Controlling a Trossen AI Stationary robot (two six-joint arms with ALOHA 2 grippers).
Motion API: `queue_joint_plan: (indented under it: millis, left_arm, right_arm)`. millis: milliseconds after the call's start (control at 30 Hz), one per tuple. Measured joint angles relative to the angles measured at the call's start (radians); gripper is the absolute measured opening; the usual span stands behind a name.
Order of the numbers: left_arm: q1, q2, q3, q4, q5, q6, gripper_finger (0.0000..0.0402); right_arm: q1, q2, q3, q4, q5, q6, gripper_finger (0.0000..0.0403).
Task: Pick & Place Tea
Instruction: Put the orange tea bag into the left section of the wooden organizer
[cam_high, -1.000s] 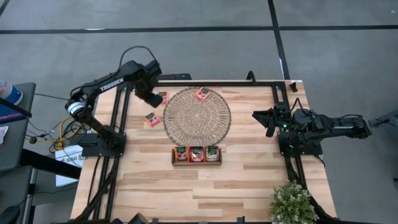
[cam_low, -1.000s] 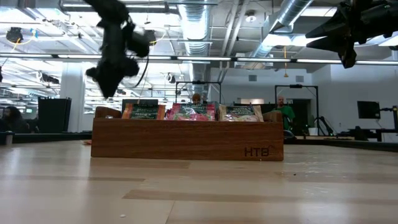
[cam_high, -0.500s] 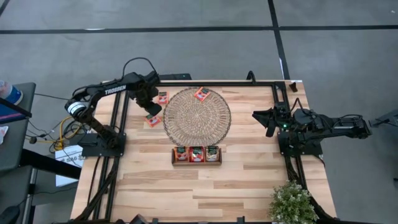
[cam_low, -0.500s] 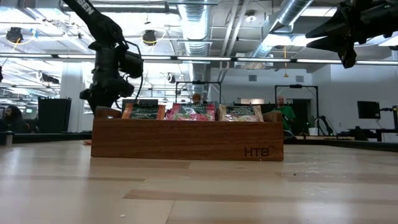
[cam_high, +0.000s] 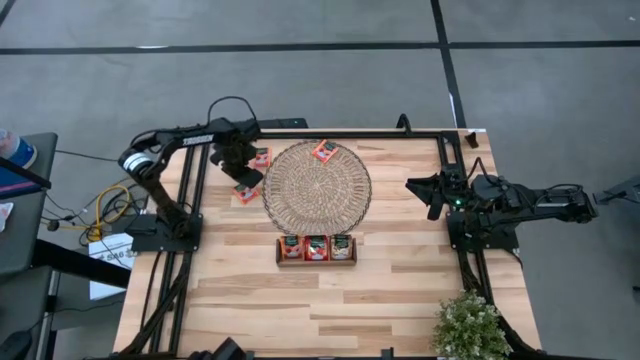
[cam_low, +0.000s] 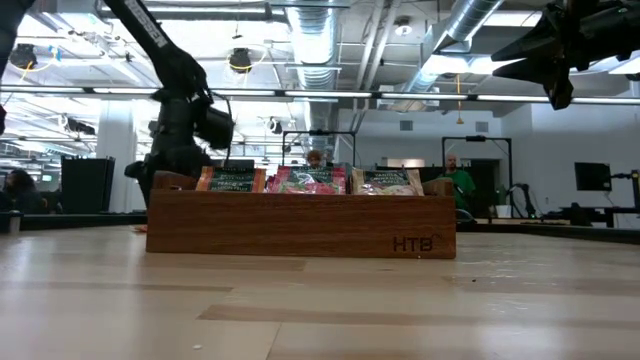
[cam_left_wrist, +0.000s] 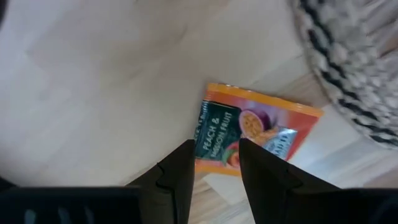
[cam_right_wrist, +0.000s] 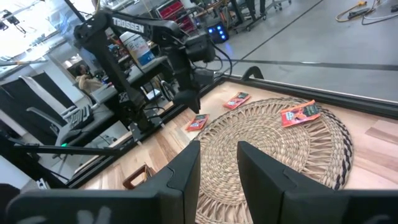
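A red-orange tea sachet (cam_left_wrist: 255, 134) with a dark green end lies flat on the wooden table, just left of the round woven mat (cam_high: 317, 186). My left gripper (cam_high: 244, 178) points straight down over it, open, and the green end shows in the gap (cam_left_wrist: 214, 155). A second sachet (cam_high: 262, 157) lies farther back. A third (cam_high: 324, 151) rests on the mat's far edge. The wooden tray (cam_high: 316, 260) holds three sachets. My right gripper (cam_high: 428, 196) waits open at the table's right side. My left gripper comes at the sachet from above, its two fingertips (cam_left_wrist: 180, 168) on either side of the sachet's green end (cam_left_wrist: 214, 134). The sachet lies flat on the table. Whether the fingertips touch it, I cannot tell.
The black frame rail (cam_high: 195, 190) runs close along the left of my left gripper. A potted plant (cam_high: 468, 325) stands at the near right corner. Bare wood lies in front of the tray. In the low view the tray (cam_low: 300, 225) hides my left gripper's fingertips.
My left gripper has come down onto the spot left of the mat and a little toward the near edge, staying pointed downward, and now covers part of the sachet there. Its finger gap looks unchanged. No sachet has moved.
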Motion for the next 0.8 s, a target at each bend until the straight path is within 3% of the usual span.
queue_joint_plan:
  millis: [233,800]
  left_arm:
    - [0.000,0.054,0.000,0.006,-0.009,0.007,0.0117]
    - [0.034,0.055,0.000,0.029,-0.051,0.047,0.0117]
  right_arm:
    - [0.000,0.000,0.000,0.000,0.000,0.000,0.0098]
    - [0.000,0.000,0.000,0.000,0.000,0.000,0.0098]
